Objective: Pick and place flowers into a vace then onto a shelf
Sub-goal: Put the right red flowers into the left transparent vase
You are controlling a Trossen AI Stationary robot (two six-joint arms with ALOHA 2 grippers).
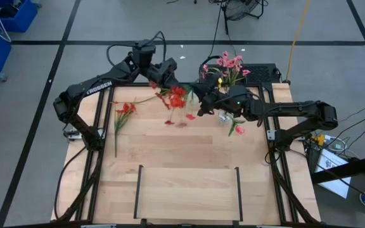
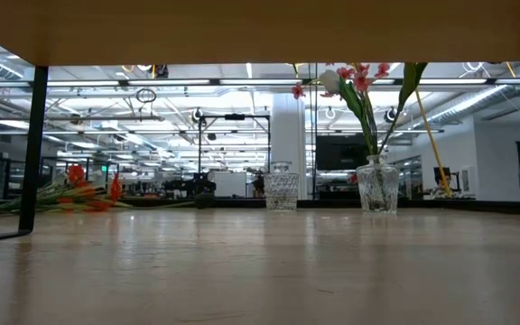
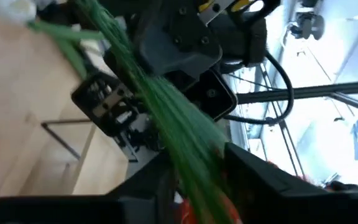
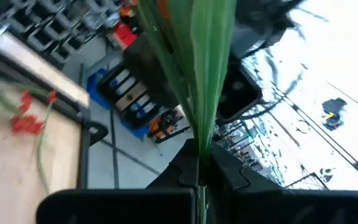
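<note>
My right gripper is closed on the green stalk of a red flower spray, the stalk running straight up between its fingers in the right wrist view. My left gripper sits on the same bundle of stems; its fingers stand partly apart with the stalks passing between them, and I cannot tell whether it grips them or is letting go. Both grippers meet above the far middle of the table, so I judge the step in hand to be a handover of this spray from left to right, ahead of placing it in a vase. The empty cut-glass vase stands on the table near the far edge, beside a second vase that already holds pink blossoms and a white bud. Another red spray lies flat on the table towards the left side, well apart from both vases. The shelf sits at the near edge, bearing nothing on the part I can see. The next move calls for the left fingers to clear the stalk fully, then for the right arm to turn the stem end downward and line it up over the open vase mouth.
</note>
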